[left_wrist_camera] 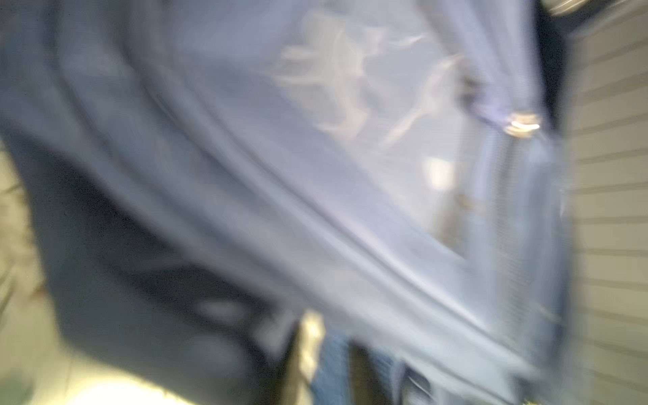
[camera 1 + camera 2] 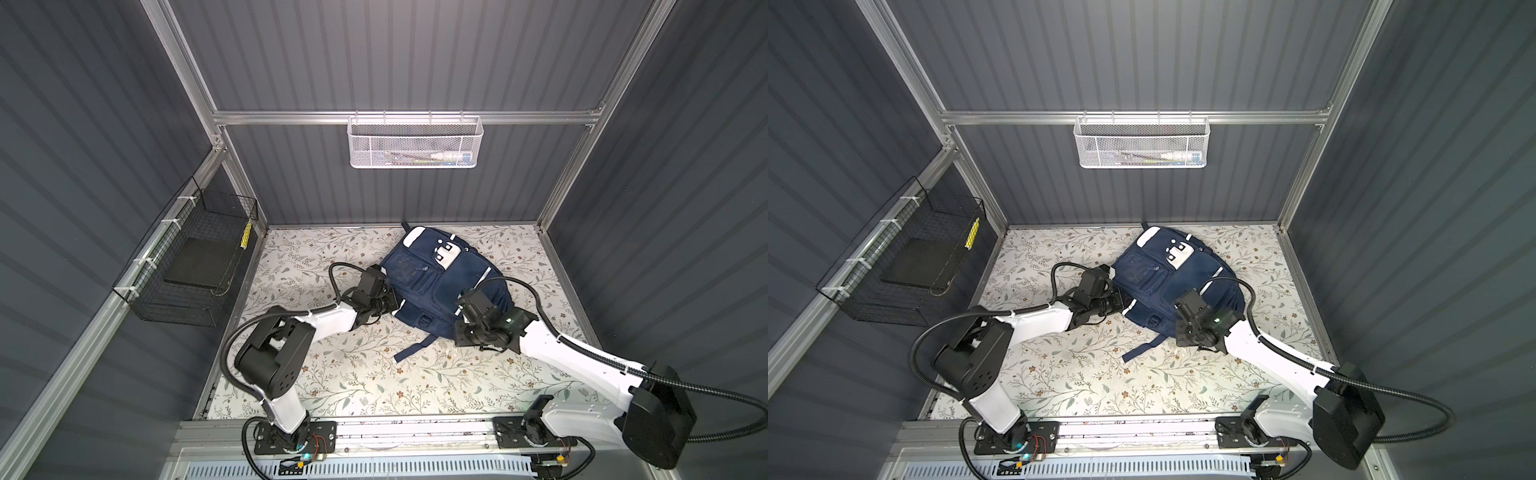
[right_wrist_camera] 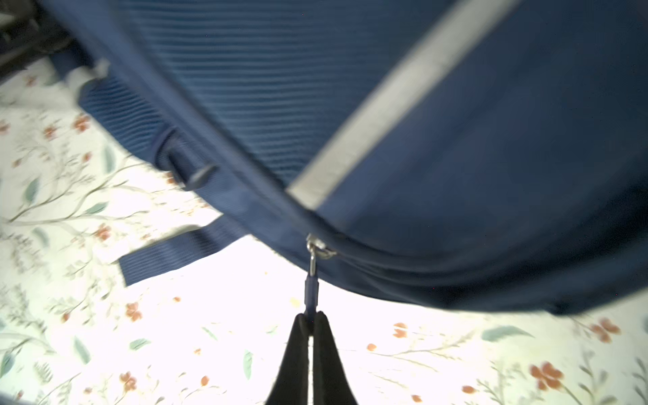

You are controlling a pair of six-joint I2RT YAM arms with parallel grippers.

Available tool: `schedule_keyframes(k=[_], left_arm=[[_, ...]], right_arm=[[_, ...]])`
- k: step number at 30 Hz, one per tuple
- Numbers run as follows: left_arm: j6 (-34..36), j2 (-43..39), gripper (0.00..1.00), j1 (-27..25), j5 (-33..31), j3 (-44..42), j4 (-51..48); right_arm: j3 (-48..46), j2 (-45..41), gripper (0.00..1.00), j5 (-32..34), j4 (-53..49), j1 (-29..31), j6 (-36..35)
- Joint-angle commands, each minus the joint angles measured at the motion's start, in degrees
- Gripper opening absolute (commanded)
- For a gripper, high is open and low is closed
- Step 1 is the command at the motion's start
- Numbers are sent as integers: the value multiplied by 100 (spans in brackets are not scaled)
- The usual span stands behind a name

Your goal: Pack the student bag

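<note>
A loose navy strap (image 2: 415, 347) lies toward the near edge of the flower-patterned bench (image 2: 365, 382); just beyond it lies the student bag (image 2: 424, 286), where the right gripper (image 3: 309, 321) has its two dark fingers pinched together on the blue zip pull (image 3: 311, 285), which the right wrist view shows drawn straight out from a metal slider at the seam; the left gripper (image 2: 386, 306) sits against the bag's left side, and its fingers stand narrowly open, its wrist view being a blur of blue fabric; the navy bag lies front-up and askew on the far half of the bench in both top views, its white-patched top close to the far edge; a black wire basket (image 2: 191, 266) hangs on the left wall, a flat dark slab inside; a white mesh basket (image 2: 415, 143) hangs from the rail on the far wall.
</note>
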Motion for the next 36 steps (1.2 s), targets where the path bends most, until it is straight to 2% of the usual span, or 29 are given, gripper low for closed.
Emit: schedule_keyframes(k=[1,4,7,10,14,16,17,19,22,23,25,26,28,30,31,33,36], left_arm=[[-242,-490,59,-524,-93,40,54],[-688,-206,64,-647,180,-9,638],[-667,121,65,-650,165,141,944],[-407,351,67,-697,86,614,388],[-579,303,70,-715,90,544,258],[-505,132,74,-712,-141,459,27],[-434,97,73,-705,-301,449,-73],[-287,176,56,-709,-495,453,-53],[-147,526,45,-704,-191,717,71],[-134,598,38,-709,-81,815,61],[-150,666,17,-712,29,933,65],[-143,653,12,-709,32,966,32],[-73,608,10,-709,32,1049,-125],[-23,554,0,-709,44,1114,-252],[-17,513,0,-697,66,1122,-276],[-98,440,0,-700,143,1119,-271],[-480,357,0,-700,440,1026,66]], right_arm=[[460,227,0,-361,31,431,-148],[701,418,0,-324,118,612,-154],[800,446,0,-340,120,658,-157],[902,351,0,-352,125,724,-180],[1080,262,0,-313,44,738,-201],[1056,329,0,-193,15,739,-213],[998,389,0,-103,-12,723,-178],[803,455,0,103,-64,711,-4],[353,146,0,390,136,707,379],[231,-20,1,574,159,711,516],[-65,-462,6,897,198,663,739],[-172,-670,11,1016,190,606,839],[-454,-1151,16,1003,228,271,992],[-775,-1398,17,511,521,-231,852],[-915,-1445,17,240,722,-512,757],[-966,-1380,16,9,921,-812,550],[-825,-953,13,97,976,-877,311]])
